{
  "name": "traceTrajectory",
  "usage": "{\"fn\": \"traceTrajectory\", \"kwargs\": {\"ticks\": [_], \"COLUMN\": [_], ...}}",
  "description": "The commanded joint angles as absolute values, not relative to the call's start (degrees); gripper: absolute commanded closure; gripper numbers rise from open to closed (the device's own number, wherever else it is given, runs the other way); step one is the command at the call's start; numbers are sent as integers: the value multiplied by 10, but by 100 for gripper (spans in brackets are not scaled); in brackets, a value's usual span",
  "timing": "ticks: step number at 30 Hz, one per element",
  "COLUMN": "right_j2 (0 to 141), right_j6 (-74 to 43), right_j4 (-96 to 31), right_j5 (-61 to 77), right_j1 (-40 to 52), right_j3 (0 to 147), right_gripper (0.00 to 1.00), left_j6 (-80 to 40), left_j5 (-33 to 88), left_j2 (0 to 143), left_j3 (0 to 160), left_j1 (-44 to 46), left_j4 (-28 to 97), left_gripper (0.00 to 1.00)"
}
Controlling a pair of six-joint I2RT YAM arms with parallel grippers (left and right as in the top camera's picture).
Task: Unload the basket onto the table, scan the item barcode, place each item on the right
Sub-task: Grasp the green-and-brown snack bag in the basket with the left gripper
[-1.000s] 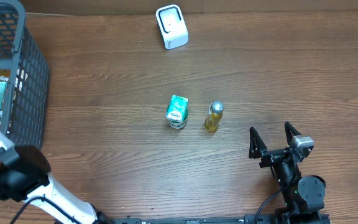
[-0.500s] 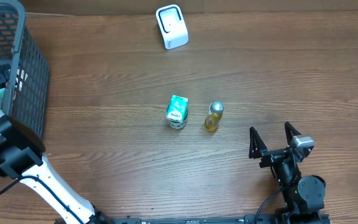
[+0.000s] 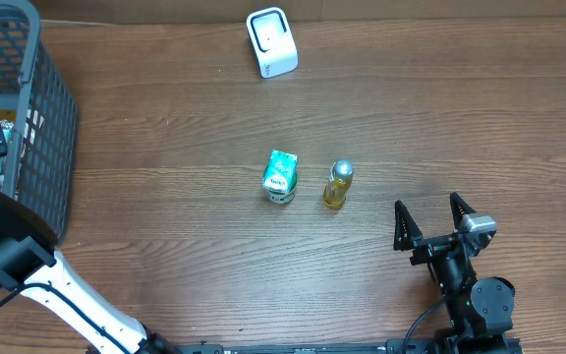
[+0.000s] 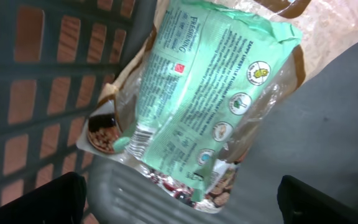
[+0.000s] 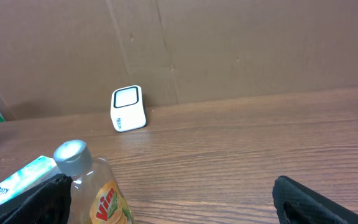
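packet [image 4: 197,106], pale green with printed text, lies on a separate brown and clear bag in the basket [image 4: 42,93] at the table's left edge, one end close against the basket's slatted wall. left gripper [image 4: 179,202] hangs inside the basket right above the packet, jaws spread wide, with a dark finger [image 4: 36,199] at each lower corner of the wrist view. it holds nothing, and whether the fingers touch the packet i cannot tell. right gripper [image 3: 430,221] sits low over the table [image 3: 165,246] near the front right, jaws also wide apart and empty. ahead and to the left of it stands a bottle [image 3: 338,185] of yellow liquid with a silver cap. just beside the bottle, on its left, is a green and white carton [image 3: 280,177]; the two are close but not touching. white scanner [image 3: 271,41] stands at the table's far edge, its framed face turned toward the arms, well apart from carton and bottle.
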State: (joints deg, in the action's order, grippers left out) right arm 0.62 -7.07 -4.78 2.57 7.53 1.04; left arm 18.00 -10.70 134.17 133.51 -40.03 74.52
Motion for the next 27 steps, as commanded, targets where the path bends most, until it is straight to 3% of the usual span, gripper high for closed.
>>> {"fn": "traceTrajectory", "kwargs": {"ticks": [1,9,27], "right_j2": [2,2,2], "right_j6": [-73,-73,-73], "right_j4": [-46,-46,-46], "right_j5": [23,23,23], "right_j1": [73,73,73], "right_j3": [4,4,4], "right_gripper": [0,0,0], "left_j6": [249,335,332], "left_j5": [-64,0,39], "left_j2": [1347,1351,1445], "left_j3": [1331,1331,1331], "left_j1": [-402,-403,-406], "left_j4": [735,716,712], "left_gripper": [1,0,0]}}
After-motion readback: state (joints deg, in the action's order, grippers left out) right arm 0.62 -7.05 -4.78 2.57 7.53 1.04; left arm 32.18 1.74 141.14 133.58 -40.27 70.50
